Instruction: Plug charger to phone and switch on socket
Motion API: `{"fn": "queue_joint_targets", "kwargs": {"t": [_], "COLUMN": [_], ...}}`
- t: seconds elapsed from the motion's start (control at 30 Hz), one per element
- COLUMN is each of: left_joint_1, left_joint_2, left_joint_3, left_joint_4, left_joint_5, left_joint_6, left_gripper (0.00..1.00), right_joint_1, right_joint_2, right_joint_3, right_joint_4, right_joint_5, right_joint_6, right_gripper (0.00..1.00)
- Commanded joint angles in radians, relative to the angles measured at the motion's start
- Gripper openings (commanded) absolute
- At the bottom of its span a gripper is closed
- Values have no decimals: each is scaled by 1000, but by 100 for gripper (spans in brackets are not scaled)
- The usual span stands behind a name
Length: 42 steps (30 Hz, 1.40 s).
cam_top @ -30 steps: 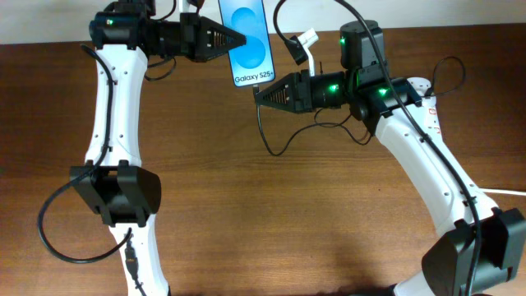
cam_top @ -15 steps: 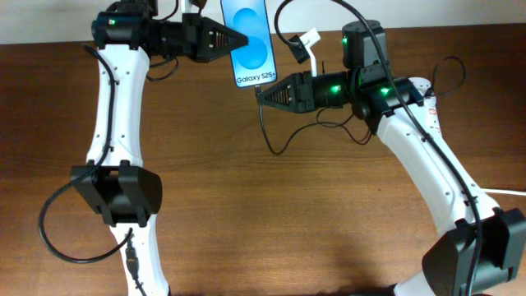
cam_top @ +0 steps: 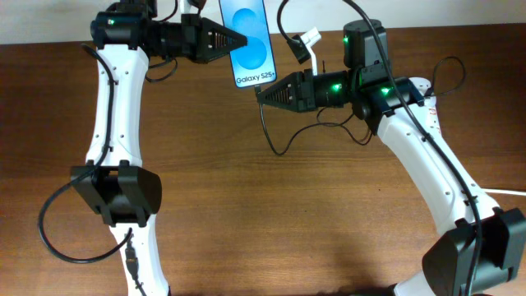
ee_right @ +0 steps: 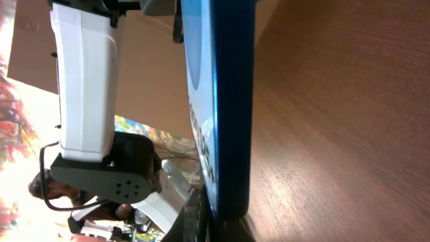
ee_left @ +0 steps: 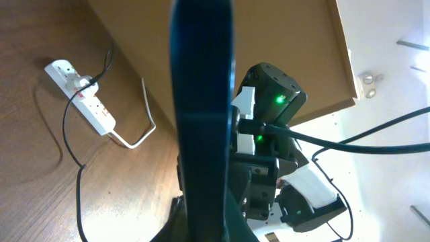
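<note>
We had the phone [cam_top: 249, 37] over the far edge of the tabletop [cam_top: 288, 222], pinched by its left side in the left end effector [cam_top: 239, 39], blue screen facing the overhead camera. The right end effector [cam_top: 260, 91] was right at the phone's near edge, fingers together on the plug end of the charger [cam_top: 266, 131], with the black cable looping down onto the wood. The socket [ee_left: 86, 99] lay flat on the far right, mostly hidden behind the right arm from overhead.
</note>
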Motion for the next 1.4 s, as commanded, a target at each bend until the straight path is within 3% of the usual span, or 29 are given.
{"fn": "queue_joint_targets", "kwargs": {"t": [0.0,0.4,0.6,0.67,0.77,0.87,0.93,1.0,1.1,1.37], "left_joint_1": [-21,-21,-15,-1,31,41,28,6,-31,-51], "left_joint_2": [-19,-19,-19,-19,-19,-19,-17,-11,33,226], "left_joint_3": [13,14,14,13,13,13,13,10,8,8], "left_joint_4": [-10,-28,-25,-25,-34,-120,-202,-221,-249,-195], "left_joint_5": [16,16,4,-69,-233,-449,-700,-895,-929,-991], "left_joint_6": [43,43,43,43,34,32,32,31,31,16], "left_gripper": [0,0,0,0,0,0,0,0,0,0], "right_joint_1": [-26,-25,-26,-26,-26,-27,-27,-27,-26,-27], "right_joint_2": [-17,-17,-17,-17,-17,-17,-17,-17,-17,-17], "right_joint_3": [20,20,20,20,20,20,20,20,20,19], "right_joint_4": [60,112,90,56,21,-117,-222,-297,-413,-589], "right_joint_5": [31,45,43,44,48,207,306,363,454,731], "right_joint_6": [40,87,86,85,48,24,-98,-130,-224,-225], "right_gripper": [4,4,50,62,88,100,98,99,99,98]}}
